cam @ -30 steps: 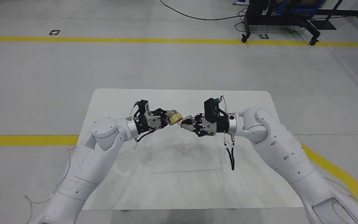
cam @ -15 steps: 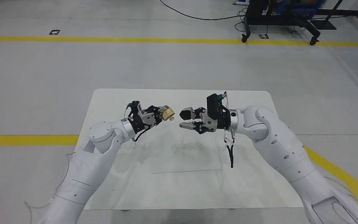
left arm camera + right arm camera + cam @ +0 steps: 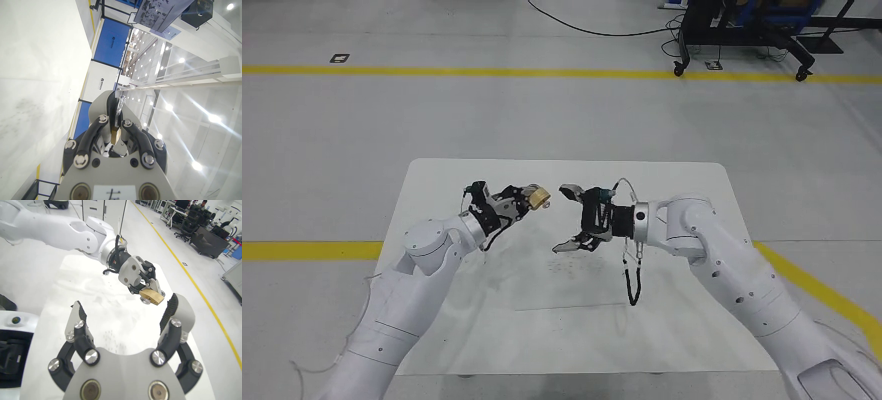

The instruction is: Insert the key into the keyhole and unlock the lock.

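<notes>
My left gripper point(image 3: 526, 198) is shut on a brass padlock point(image 3: 536, 197), held in the air above the far middle of the white table point(image 3: 692, 300). In the right wrist view the padlock point(image 3: 152, 295) hangs from the left gripper point(image 3: 156, 288), and a silver key point(image 3: 145, 300) sticks out of the lock's lower face. The left wrist view shows the padlock point(image 3: 115, 135) pinched between its fingers, silver shackle outward. My right gripper point(image 3: 569, 217) hangs wide open and empty a short way from the lock, facing it, its fingers point(image 3: 173, 302) apart from the brass body.
A black cable point(image 3: 630, 285) dangles from the right wrist over the table's centre. Faint scuff marks point(image 3: 572, 265) spot the tabletop beneath the grippers. Yellow floor lines point(image 3: 542, 71) run behind the table.
The right gripper has let go of the key, opened wide and turned. The left gripper has carried the padlock slightly away, toward the far left.
</notes>
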`<state>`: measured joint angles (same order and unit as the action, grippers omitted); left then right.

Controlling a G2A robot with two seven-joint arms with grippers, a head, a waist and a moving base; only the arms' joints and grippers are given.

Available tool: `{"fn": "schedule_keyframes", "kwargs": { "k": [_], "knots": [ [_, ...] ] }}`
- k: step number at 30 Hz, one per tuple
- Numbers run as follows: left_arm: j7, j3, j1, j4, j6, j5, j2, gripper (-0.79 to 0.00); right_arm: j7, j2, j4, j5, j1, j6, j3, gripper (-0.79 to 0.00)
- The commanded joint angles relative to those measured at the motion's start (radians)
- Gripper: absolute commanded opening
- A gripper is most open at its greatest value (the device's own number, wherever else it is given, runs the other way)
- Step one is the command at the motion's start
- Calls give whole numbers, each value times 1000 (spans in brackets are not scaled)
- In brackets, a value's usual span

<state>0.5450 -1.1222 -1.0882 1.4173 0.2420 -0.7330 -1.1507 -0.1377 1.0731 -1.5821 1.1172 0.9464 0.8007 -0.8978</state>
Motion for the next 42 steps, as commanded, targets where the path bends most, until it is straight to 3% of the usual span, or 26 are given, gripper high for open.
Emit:
{"fn": "schedule_keyframes", "kwargs": {
  "k": [1,4,8,10,22,32,37,40,41,42],
  "knots": [
    [-4,1,-1,3,2,2,-1,-785,26,4,3,73,5,-42,12,-529],
    [-2,0,-1,4,4,5,-3,-785,64,8,-7,169,11,-109,22,-554],
    [2,-3,-2,0,10,10,-4,-785,130,3,-75,415,50,-249,28,-582],
    [4,-3,-2,0,12,12,-4,-785,157,1,-90,453,73,-276,27,-600],
    [18,6,7,-8,32,33,-11,-785,113,9,-107,564,73,-278,46,-539],
    [26,12,11,-6,37,50,-15,-785,74,22,-107,615,60,-279,62,-560],
    [34,3,9,-5,38,53,-15,-785,54,29,-104,634,53,-290,64,-603],
    [39,0,7,-5,36,57,-15,-785,50,33,-97,631,53,-297,63,-696],
    [40,-1,7,-4,36,58,-15,-785,49,34,-95,629,54,-299,62,-785],
    [41,-1,6,-3,36,59,-15,-785,46,35,-94,629,55,-300,61,-785]
  ]
}}
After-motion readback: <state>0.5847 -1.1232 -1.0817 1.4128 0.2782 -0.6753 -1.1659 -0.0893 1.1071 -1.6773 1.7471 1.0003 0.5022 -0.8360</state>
